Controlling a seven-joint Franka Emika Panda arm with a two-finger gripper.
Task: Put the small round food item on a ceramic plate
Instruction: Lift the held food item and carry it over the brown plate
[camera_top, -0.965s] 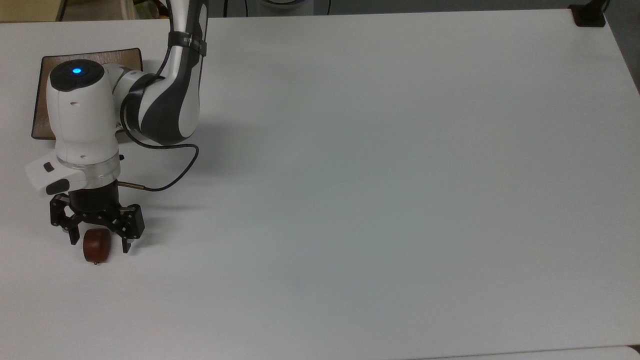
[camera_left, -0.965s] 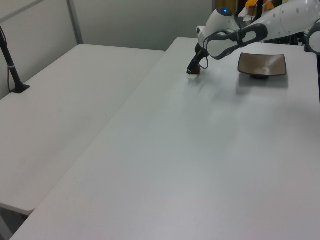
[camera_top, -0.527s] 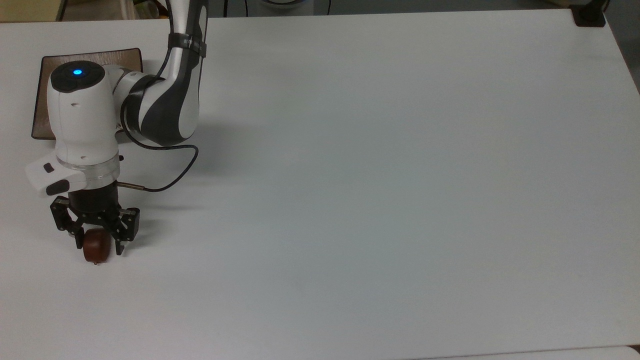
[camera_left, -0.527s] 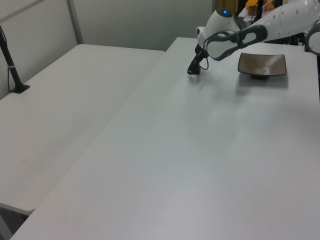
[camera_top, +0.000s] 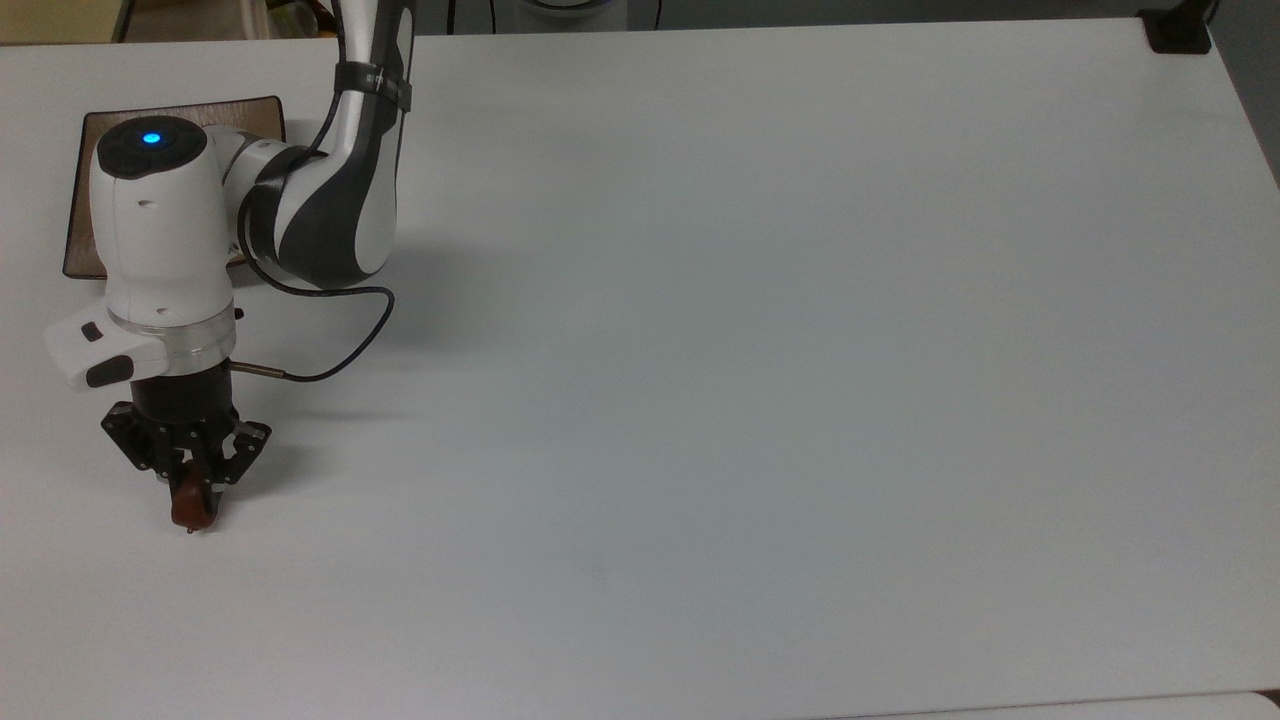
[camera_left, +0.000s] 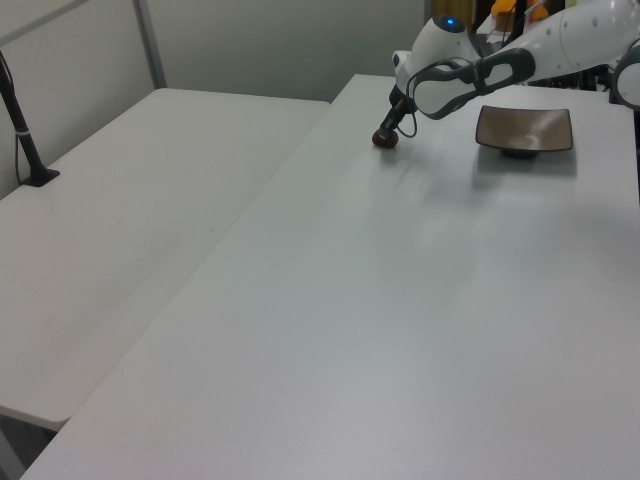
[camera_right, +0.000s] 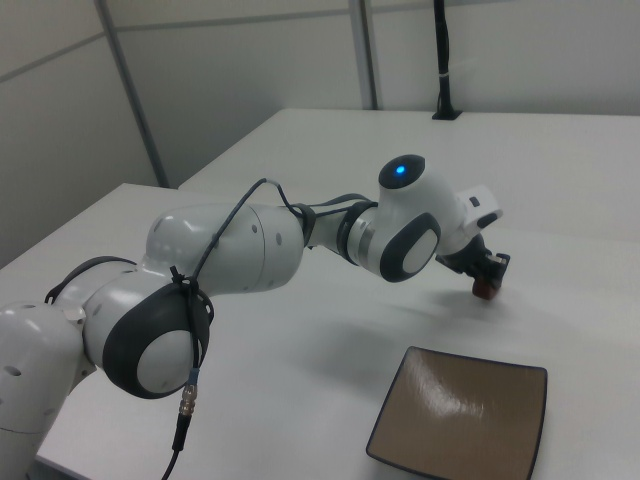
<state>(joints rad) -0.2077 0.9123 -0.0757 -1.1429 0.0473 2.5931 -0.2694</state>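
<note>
Top view: a white table (camera_top: 760, 350) with a white and grey robot arm (camera_top: 320, 200) reaching in from the upper edge toward the top view's left. At the end of the arm, a black two-finger gripper (camera_top: 190, 485) points down at the tabletop near the top view's lower left. Its jaws are clenched on the small round food item (camera_top: 192, 505), a glossy reddish-brown lump whose lower part sticks out below the fingers, with a tiny stem-like tip at its bottom end. Whether the item touches the table or hangs just above it cannot be told. A thin black cable (camera_top: 330, 340) loops from the wrist beside the arm. The ceramic plate (camera_top: 85, 195), square and tan-brown with a dark rim, sits on the table near the top view's upper left corner, partly hidden under the arm's wrist housing, and well apart from the food item.

In the left view, the gripper (camera_left: 385, 136) holds the dark lump (camera_left: 383, 139) low over the table, to the left view's left of the plate (camera_left: 524, 130).

In the right view, the plate (camera_right: 460, 418) lies bare in the foreground, and the gripper (camera_right: 487, 278) with the reddish item (camera_right: 486, 288) is beyond it
</note>
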